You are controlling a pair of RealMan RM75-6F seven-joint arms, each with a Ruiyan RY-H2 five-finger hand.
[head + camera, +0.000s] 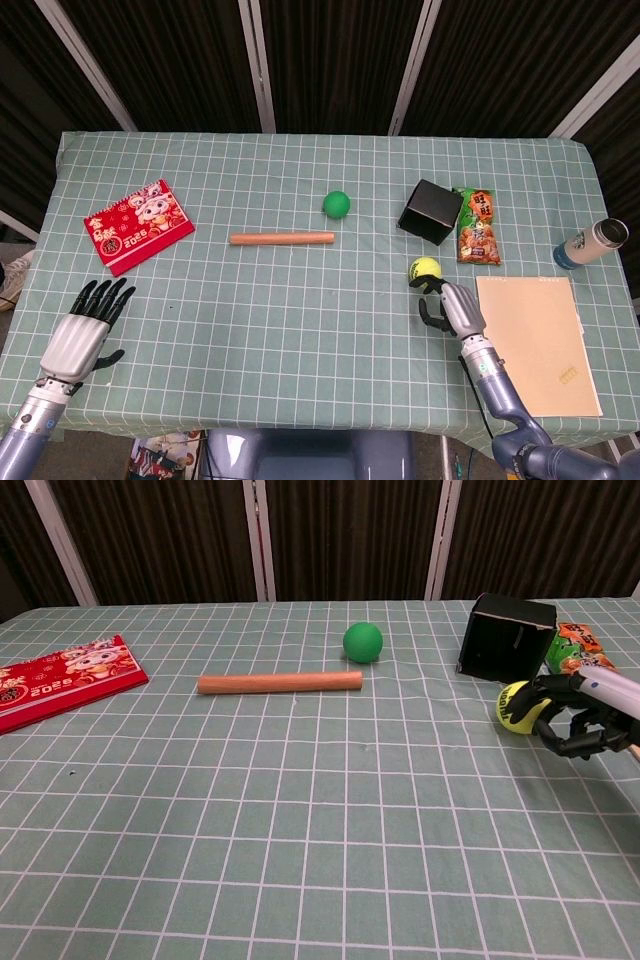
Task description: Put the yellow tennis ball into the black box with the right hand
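The yellow tennis ball (424, 268) (518, 706) is just in front of the black box (431, 211) (505, 638), which lies on its side near the table's back right. My right hand (455, 308) (580, 720) grips the ball at its fingertips, with dark fingers curled over the ball's top and right side. The ball sticks out to the left of the hand. Whether it touches the cloth I cannot tell. My left hand (85, 330) rests open at the front left of the table, far from the ball.
A snack bag (477, 226) (580, 650) lies right of the box. A green ball (336, 204) (362, 641) and a wooden rod (282, 238) (280, 682) sit mid-table. A red booklet (138, 225), a beige folder (535, 343) and a bottle (590, 244) are further off.
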